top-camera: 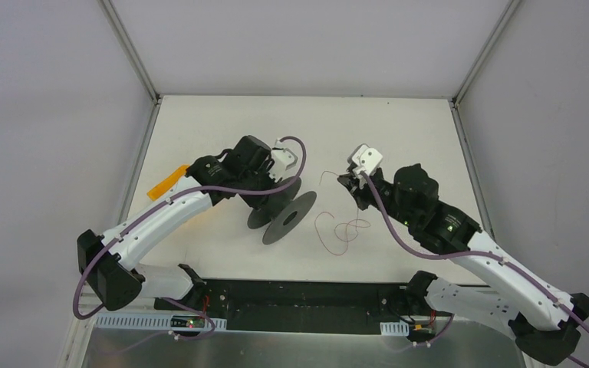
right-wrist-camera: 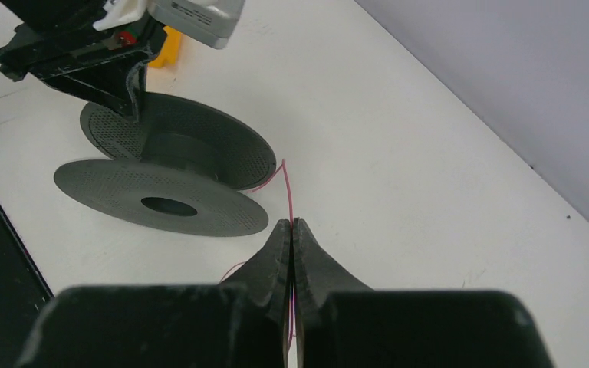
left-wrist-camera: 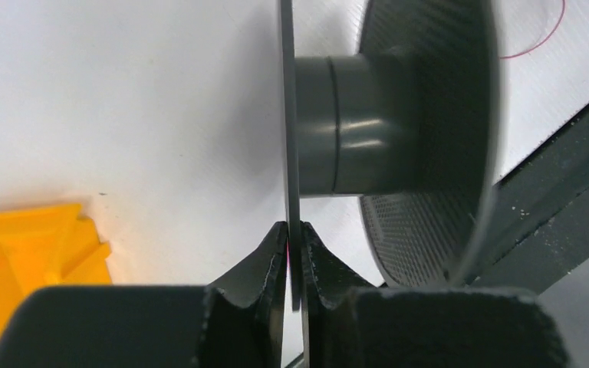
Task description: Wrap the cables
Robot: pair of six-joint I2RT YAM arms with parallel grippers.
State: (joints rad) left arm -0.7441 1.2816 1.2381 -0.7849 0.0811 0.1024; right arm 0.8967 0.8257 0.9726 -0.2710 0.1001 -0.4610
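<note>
The dark grey two-flanged spool (top-camera: 285, 212) lies tilted on the white table between the arms. My left gripper (top-camera: 267, 198) is shut on the edge of one thin flange (left-wrist-camera: 291, 138), with the hub (left-wrist-camera: 353, 126) just beyond the fingertips. The thin reddish-brown wire (top-camera: 342, 229) lies in loose loops right of the spool, and one end rises to my right gripper (top-camera: 346, 182). My right gripper (right-wrist-camera: 292, 224) is shut on the wire (right-wrist-camera: 288, 188), which sticks up past the fingertips, close to the spool (right-wrist-camera: 161, 178).
A yellow object (top-camera: 167, 182) lies on the table left of the left wrist and shows in the left wrist view (left-wrist-camera: 23, 261). A black rail (top-camera: 307, 295) runs along the near edge. Grey walls enclose the table.
</note>
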